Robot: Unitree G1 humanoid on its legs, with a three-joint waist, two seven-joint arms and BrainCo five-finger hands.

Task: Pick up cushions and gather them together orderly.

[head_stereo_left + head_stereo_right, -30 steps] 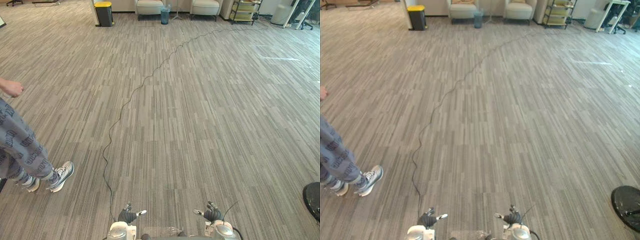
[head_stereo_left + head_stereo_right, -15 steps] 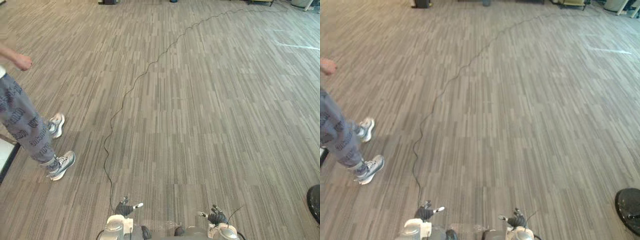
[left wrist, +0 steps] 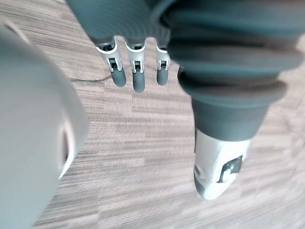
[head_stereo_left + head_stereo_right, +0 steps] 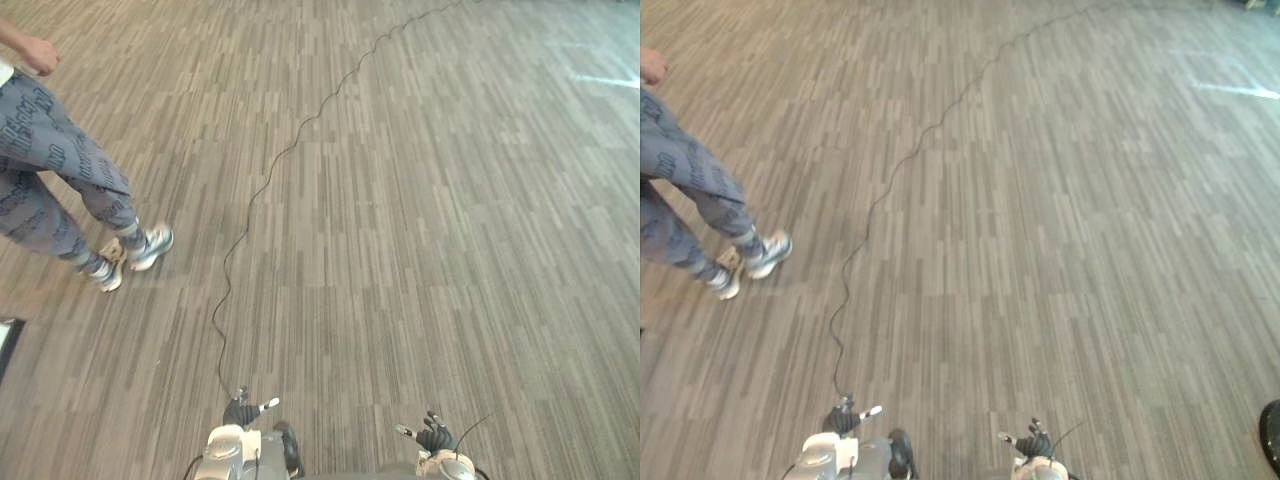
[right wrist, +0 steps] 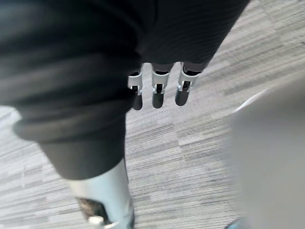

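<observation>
Cushions: left hand (image 3: 138,78), right hand (image 5: 158,93) empty.

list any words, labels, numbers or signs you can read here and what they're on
No text can be read.
Person's trousers: a repeated dark print that may be lettering, too blurred to read.
Carpet floor: no words, numbers or signs.
</observation>
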